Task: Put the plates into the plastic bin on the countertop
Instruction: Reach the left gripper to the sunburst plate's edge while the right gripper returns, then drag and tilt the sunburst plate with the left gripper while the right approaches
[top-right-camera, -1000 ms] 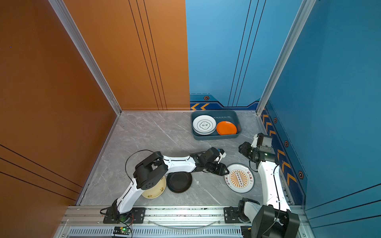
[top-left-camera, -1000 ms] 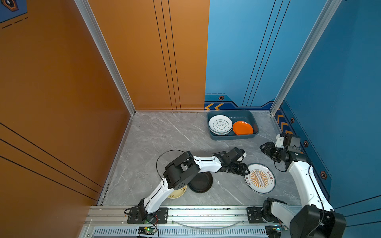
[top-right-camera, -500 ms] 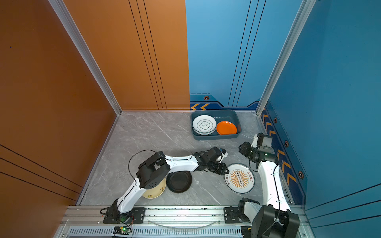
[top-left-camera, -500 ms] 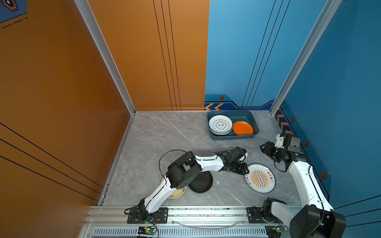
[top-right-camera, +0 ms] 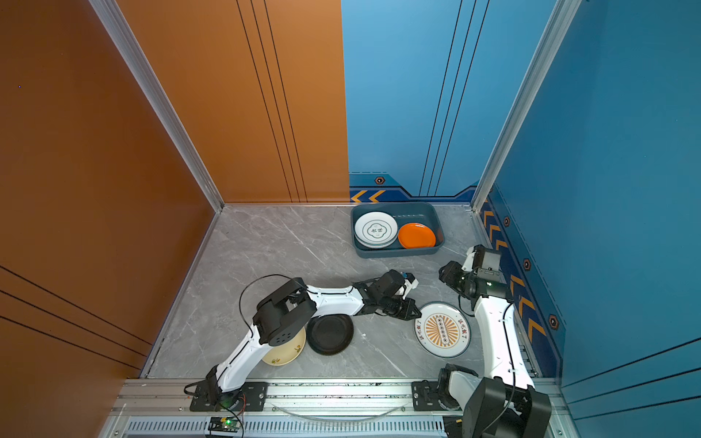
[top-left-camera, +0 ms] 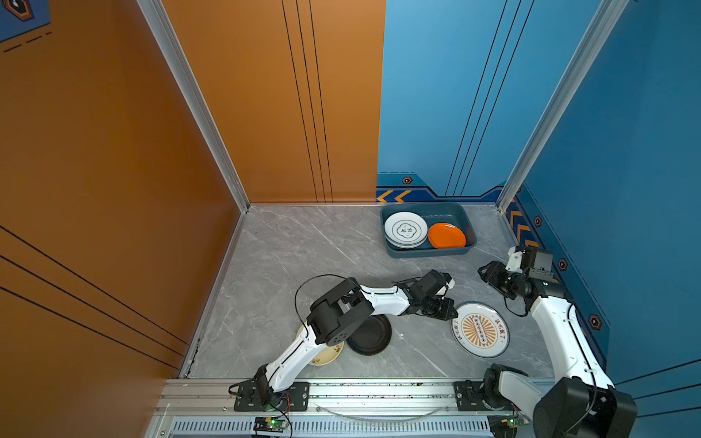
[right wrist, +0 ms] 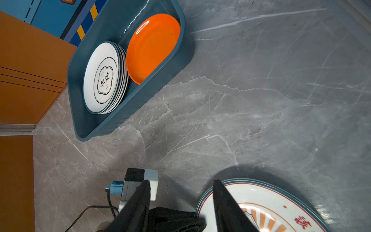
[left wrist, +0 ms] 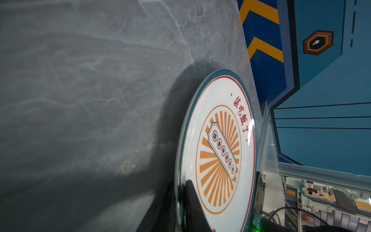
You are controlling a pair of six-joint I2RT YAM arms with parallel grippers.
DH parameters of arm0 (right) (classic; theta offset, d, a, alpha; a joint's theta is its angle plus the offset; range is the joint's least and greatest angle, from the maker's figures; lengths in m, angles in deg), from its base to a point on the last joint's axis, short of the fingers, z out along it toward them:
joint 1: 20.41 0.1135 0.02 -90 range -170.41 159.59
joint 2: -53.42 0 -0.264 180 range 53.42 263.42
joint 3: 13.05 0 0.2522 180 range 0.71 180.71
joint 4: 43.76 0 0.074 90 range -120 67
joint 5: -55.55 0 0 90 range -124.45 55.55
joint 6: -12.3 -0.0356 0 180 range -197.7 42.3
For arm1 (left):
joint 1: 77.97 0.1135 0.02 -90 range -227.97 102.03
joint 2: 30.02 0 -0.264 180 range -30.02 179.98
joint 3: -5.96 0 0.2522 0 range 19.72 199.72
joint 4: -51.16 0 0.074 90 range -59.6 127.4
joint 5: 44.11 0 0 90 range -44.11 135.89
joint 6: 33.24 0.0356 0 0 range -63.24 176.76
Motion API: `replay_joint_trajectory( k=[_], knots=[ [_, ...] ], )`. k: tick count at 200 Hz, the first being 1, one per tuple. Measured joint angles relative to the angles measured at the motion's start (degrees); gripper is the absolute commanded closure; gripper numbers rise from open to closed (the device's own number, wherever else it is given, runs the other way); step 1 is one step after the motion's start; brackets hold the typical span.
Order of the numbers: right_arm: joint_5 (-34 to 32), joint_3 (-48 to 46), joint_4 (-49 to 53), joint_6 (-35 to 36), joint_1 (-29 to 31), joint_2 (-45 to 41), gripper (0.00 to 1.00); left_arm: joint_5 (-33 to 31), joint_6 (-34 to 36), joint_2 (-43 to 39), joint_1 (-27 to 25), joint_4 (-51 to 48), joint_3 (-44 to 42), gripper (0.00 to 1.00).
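Teal bin (top-left-camera: 428, 253): stacked white plates (top-left-camera: 405, 229) beside orange plate (top-left-camera: 447, 235)

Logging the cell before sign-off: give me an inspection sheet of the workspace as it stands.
Surface: grey veined countertop, no spills seen.
Job's things: bin at the back right holds a stack of white plates and an orange plate. The sunburst plate, black plate and cream plate lie on the countertop, the cream plate partly under the left arm.
Clutter: one small dark speck beside the black plate.
Grippers: left gripper shut on the sunburst plate's rim; right gripper open, empty.
Cables: black cable loops off the left arm.
Surroundings: orange wall, blue wall, aluminium rail in front.
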Motion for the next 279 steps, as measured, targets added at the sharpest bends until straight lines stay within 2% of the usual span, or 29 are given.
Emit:
replay_joint_trajectory(
  k=[30, 84, 161, 242, 279],
  knots=[
    [0.0, -0.2, 0.0, 0.0, 0.0, 0.0, 0.47, 1.0, -0.7, 0.0, 0.5, 1.4, -0.8, 1.0],
    [0.4, -0.6, 0.0, 0.0, 0.0, 0.0, 0.47, 3.5, -1.0, -1.7, 2.6, 4.6, -5.2, 1.0],
    [3.1, -3.7, -2.6, -0.1, 0.0, -0.3, 0.47, 4.3, -0.1, -11.2, 10.8, 3.6, -17.1, 1.0],
    [13.2, -8.0, -9.2, -1.9, 0.5, -0.6, 0.44, 6.4, -0.1, -20.0, 19.4, 3.9, -28.0, 1.0],
    [16.3, -8.6, -12.0, -2.6, 3.6, -0.3, 0.43, 7.7, -0.3, -22.6, 22.1, 4.8, -31.3, 1.0]
  ],
)
